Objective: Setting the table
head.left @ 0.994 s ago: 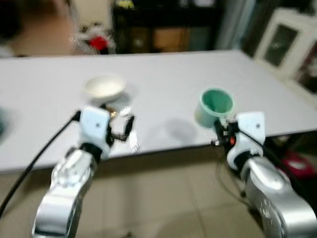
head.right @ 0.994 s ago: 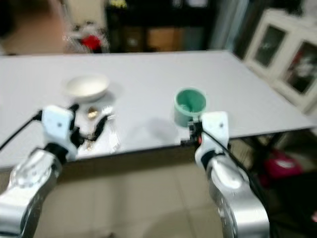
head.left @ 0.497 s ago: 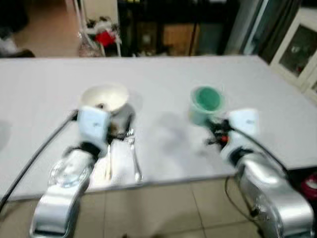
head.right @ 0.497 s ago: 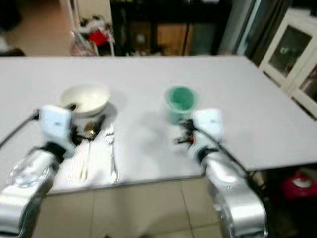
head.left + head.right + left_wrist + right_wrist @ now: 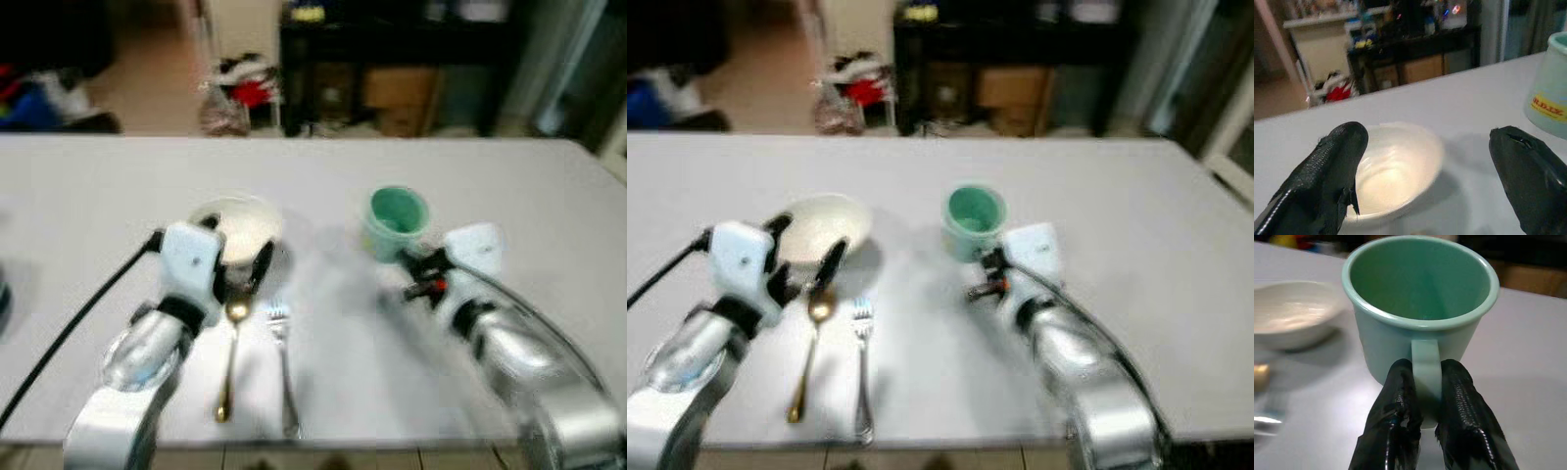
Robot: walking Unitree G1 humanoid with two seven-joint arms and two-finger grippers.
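Fingers (image 5: 1400,421) of right gripper (image 5: 1426,418) pinched on handle of green mug (image 5: 1420,308), standing mid-table, handle toward near edge. Left gripper (image 5: 1425,166) spread wide, empty, just before white bowl (image 5: 1393,171); spoon (image 5: 231,357), fork (image 5: 284,367) lengthwise toward near edge.

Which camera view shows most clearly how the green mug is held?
The right wrist view: the right gripper pinches the handle of the green mug between its two fingers. The eye views show the mug small and blurred on the table. The left wrist view shows its side at the edge.
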